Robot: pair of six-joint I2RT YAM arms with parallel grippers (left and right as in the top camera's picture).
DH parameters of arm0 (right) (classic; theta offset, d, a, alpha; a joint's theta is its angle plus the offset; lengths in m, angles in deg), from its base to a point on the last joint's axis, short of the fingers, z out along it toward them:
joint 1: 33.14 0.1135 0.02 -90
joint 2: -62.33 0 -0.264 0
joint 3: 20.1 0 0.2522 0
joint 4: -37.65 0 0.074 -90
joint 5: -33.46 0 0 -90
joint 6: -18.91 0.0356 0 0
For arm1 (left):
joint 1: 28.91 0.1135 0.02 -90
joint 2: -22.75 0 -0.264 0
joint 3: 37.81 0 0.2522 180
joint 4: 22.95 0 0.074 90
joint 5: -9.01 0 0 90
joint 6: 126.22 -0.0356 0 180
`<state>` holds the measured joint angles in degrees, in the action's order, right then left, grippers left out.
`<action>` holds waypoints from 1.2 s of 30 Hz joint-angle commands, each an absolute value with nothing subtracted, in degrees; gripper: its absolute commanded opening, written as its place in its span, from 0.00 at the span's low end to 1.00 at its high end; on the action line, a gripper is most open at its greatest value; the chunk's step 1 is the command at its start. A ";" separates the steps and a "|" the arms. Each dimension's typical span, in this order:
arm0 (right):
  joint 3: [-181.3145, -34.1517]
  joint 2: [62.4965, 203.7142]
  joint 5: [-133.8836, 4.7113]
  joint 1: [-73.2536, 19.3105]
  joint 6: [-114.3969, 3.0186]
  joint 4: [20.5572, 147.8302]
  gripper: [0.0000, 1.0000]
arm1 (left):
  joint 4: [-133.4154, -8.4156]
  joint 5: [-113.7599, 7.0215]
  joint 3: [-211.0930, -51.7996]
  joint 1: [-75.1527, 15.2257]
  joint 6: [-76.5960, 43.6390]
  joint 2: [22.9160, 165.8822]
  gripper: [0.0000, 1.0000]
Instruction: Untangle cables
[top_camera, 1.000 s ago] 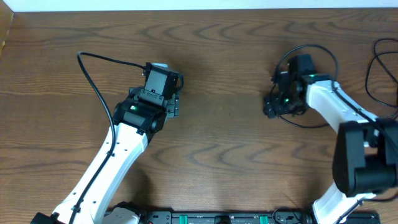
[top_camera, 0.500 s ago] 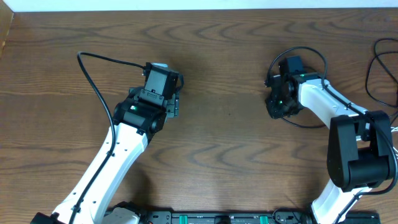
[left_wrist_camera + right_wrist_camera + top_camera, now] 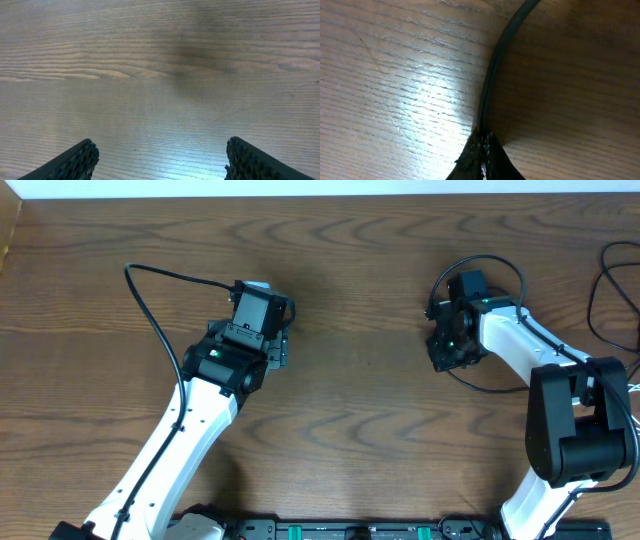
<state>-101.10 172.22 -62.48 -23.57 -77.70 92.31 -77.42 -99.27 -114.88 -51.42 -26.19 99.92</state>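
Note:
A thin black cable (image 3: pixel 497 262) loops on the wooden table around my right gripper (image 3: pixel 441 350). In the right wrist view this black cable (image 3: pixel 489 85) runs down from the top and ends pinched between my right gripper's (image 3: pixel 482 139) closed fingertips, just above the wood. My left gripper (image 3: pixel 280 340) hovers over bare wood left of centre. Seen from the left wrist, my left gripper (image 3: pixel 160 152) is open, its two dark textured fingertips (image 3: pixel 80 160) wide apart with nothing between them.
Another thin black cord (image 3: pixel 606 280) curls at the table's far right edge. A thicker black wire (image 3: pixel 150 310) arcs from my left arm over the table's left side. The table's far edge (image 3: pixel 320 196) runs along the top.
My right gripper lowered slightly and closed on the black cable, and the loop around it shifted. The left arm has not moved.

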 commanded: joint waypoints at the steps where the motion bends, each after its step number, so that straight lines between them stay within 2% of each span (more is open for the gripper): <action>1: -99.00 176.13 -62.24 -22.63 -75.97 92.99 0.01 | -77.64 -99.44 -114.55 -51.15 -26.98 100.25 0.83; 5: -101.03 175.82 -61.19 -23.14 -75.27 94.72 0.01 | -77.64 -99.44 -114.55 -51.15 -27.00 100.25 0.83; 12: -111.72 170.51 -49.91 -25.85 -71.64 101.38 0.01 | -77.64 -99.44 -114.55 -51.15 -26.98 100.25 0.83; 21: -122.54 162.67 -33.23 -32.21 -68.34 99.07 0.01 | -77.64 -99.44 -114.55 -51.15 -26.98 100.25 0.83; 27: -126.74 160.68 -24.73 -42.41 -68.37 96.16 0.01 | -77.64 -99.44 -114.55 -51.15 -27.00 100.25 0.83; 36: -126.80 160.70 -24.93 -62.13 -63.16 96.73 0.01 | -77.64 -99.44 -114.55 -51.15 -27.00 100.25 0.83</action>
<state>-126.06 161.29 -26.43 -56.14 -67.56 95.85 -77.42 -99.27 -114.88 -51.42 -26.19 99.92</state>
